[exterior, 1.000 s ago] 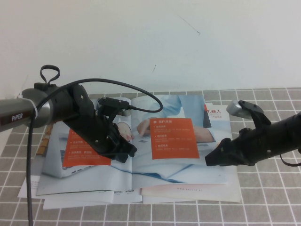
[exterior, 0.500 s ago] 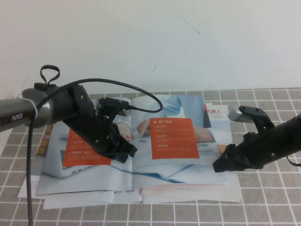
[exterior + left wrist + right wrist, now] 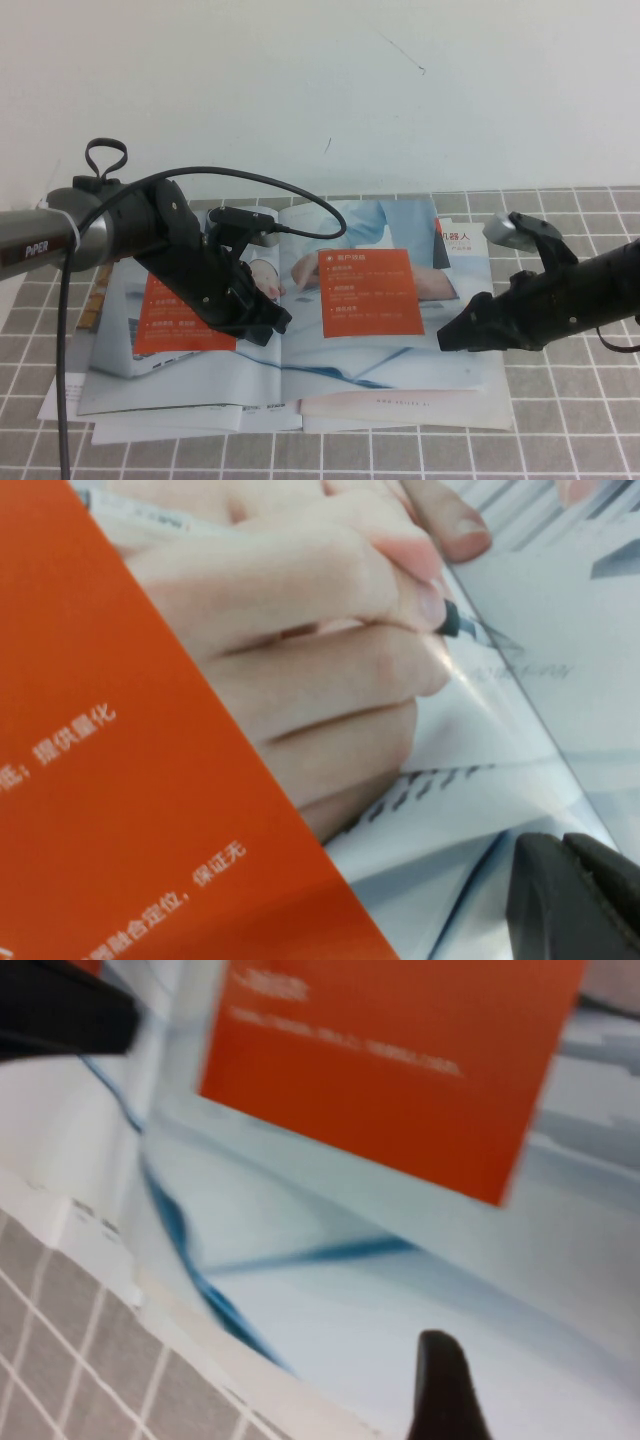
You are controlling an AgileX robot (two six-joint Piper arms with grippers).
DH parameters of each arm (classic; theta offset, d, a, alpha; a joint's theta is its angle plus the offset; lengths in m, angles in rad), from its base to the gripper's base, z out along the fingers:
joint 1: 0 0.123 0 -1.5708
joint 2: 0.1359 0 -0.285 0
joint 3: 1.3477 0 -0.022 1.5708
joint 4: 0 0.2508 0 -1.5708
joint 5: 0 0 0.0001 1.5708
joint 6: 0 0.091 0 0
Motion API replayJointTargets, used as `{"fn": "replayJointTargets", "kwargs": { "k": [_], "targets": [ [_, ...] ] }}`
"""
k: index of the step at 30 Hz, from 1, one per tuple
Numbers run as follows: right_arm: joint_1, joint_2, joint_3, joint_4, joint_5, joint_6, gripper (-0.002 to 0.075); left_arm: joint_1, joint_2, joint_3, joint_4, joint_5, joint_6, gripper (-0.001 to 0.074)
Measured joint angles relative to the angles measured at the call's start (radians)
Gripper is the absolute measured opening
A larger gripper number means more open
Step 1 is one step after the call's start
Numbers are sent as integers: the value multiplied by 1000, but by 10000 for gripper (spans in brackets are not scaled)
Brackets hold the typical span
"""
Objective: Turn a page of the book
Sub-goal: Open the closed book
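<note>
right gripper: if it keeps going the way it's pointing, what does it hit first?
Probably the page. The right gripper points leftward and down over the right half of the book, near its outer edge. Its height above the paper is unclear. The left gripper rests further along, by the spine.

Left gripper (image 3: 575,895) low over book (image 3: 300,710), orange panel.

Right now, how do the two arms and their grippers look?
Both arms are matte black. The left arm has a silver-grey sleeve marked PIPER, a black cable looping over it, and a black left gripper. The right arm carries a silver-grey wrist camera and a black right gripper.
</note>
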Motion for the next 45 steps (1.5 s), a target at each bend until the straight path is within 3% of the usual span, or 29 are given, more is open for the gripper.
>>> {"fn": "replayJointTargets", "kwargs": {
  "k": [7, 16, 28, 45],
  "targets": [
    [0, 0, 0, 55, 9, -57, 408, 0, 0, 0, -2, 0, 0, -4],
    [0, 0, 0, -62, -39, 18, 408, 0, 0, 0, -2, 0, 0, -4],
    [0, 0, 0, -73, -8, 29, 408, 0, 0, 0, -2, 0, 0, -4],
    [0, 0, 0, 32, 18, -30, 408, 0, 0, 0, -2, -1, 2, -4]
  ]
}}
